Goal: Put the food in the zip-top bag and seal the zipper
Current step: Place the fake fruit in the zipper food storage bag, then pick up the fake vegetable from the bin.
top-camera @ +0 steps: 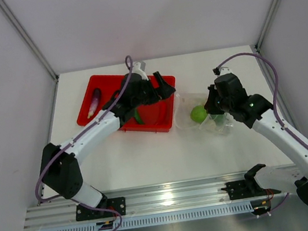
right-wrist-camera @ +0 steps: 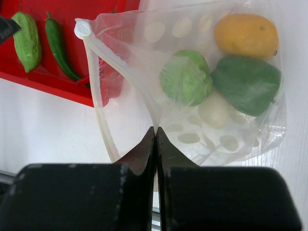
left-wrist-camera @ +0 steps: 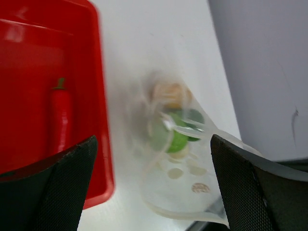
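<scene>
zip-top bag (right-wrist-camera: 192, 127): clear and crinkled, lying on the white tabletop (top-camera: 149, 157) just beside the right end of the red tray (top-camera: 112, 90), its mouth gaping toward the tray
zipper (right-wrist-camera: 98, 55): pale strip along the mouth, unsealed, its two halves parted and joined at a round tab at the corner nearest the tray
right end effector (right-wrist-camera: 155, 139): jaws pressed fully together, pinching the bag's near edge where one half of the zipper runs in between the tips
left end effector (top-camera: 162, 88): jaws spread wide with nothing between them, hanging over the right end of the tray, next to the bag's mouth
food in the bag: yellow lemon (right-wrist-camera: 245, 34), round light-green vegetable (right-wrist-camera: 186, 77), green bell pepper (right-wrist-camera: 246, 84) and white ball (right-wrist-camera: 214, 109), bunched together and touching at the end away from the tray
food on the tray: red chili (left-wrist-camera: 60, 120) near the right wall, pale green gourd (right-wrist-camera: 26, 41) and long dark green chili (right-wrist-camera: 57, 43) side by side, purple eggplant (top-camera: 94, 101) at the left end
left wrist view: the bag and its contents show only as a blur
</scene>
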